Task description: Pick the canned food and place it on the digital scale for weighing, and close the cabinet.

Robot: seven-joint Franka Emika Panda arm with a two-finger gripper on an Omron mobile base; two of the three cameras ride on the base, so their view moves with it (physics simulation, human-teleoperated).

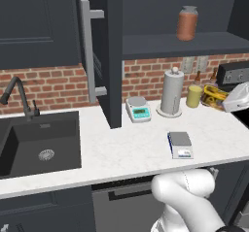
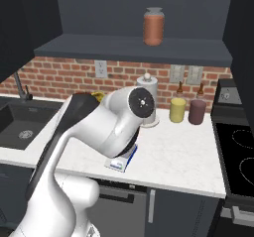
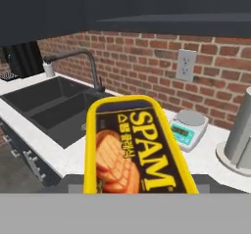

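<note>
White marble counter (image 1: 131, 148) against a red brick wall (image 1: 44, 83), with a dark sink (image 1: 39, 143) and black tap (image 1: 17, 95) at left. Cabinet (image 1: 109, 56): charcoal, one door standing open, silver bar handle. Digital scale (image 1: 181, 144): flat, grey platform, on the counter. Canned food (image 3: 132, 147): yellow tin, dark SPAM label, raised above the counter, held in the gripper (image 1: 228, 100), which is clamped on it. White scale (image 3: 188, 125) by the wall.

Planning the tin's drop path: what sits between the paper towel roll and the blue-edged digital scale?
Nothing: in the left base view, bare white counter separates the paper towel roll from the digital scale.
</note>
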